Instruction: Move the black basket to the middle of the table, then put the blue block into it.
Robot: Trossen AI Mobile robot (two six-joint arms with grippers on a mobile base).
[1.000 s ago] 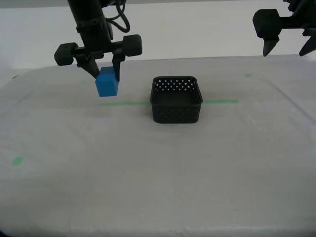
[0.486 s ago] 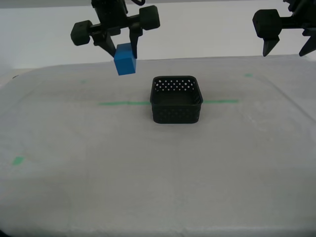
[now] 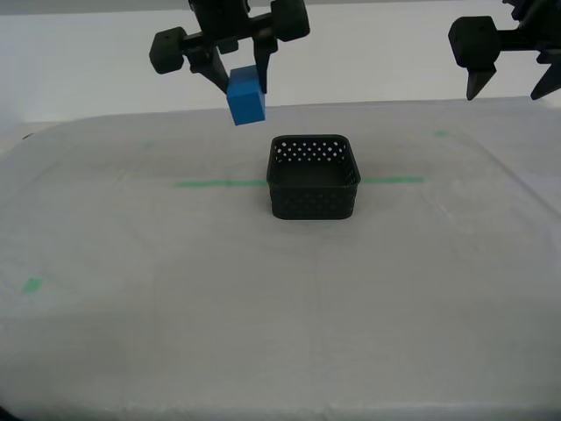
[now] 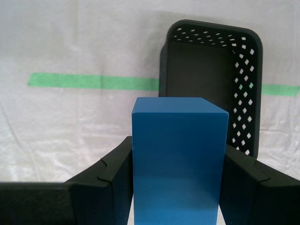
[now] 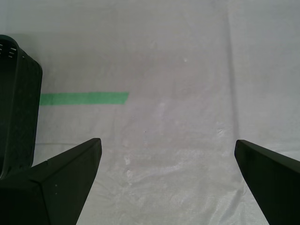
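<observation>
Half of the job looks finished: the small square black plastic basket with perforated walls (image 3: 313, 175) sits on the green tape line (image 3: 219, 183), about midway across the whitish-grey cloth-covered table (image 3: 263, 333) in the exterior view, so I judge the basket move as done. What remains is the drop. The small solid bright-blue rectangular block (image 3: 245, 96) is off the table, clamped between the two fingers of my second tool (image 3: 240, 77), which hangs high in the air toward the exterior view's left of the basket and slightly behind it. From the second wrist view the block (image 4: 177, 161) fills the gap between the black fingers, with the basket's open mouth (image 4: 212, 75) ahead and empty. The block is not yet over the rim, so the arm has some sideways travel left before any release.

My first tool (image 3: 511, 77) is parked high at the exterior view's upper right, well apart from everything. Its fingers are spread wide with nothing between them, and its wrist view looks down on bare cloth beside the basket wall (image 5: 18, 108).
</observation>
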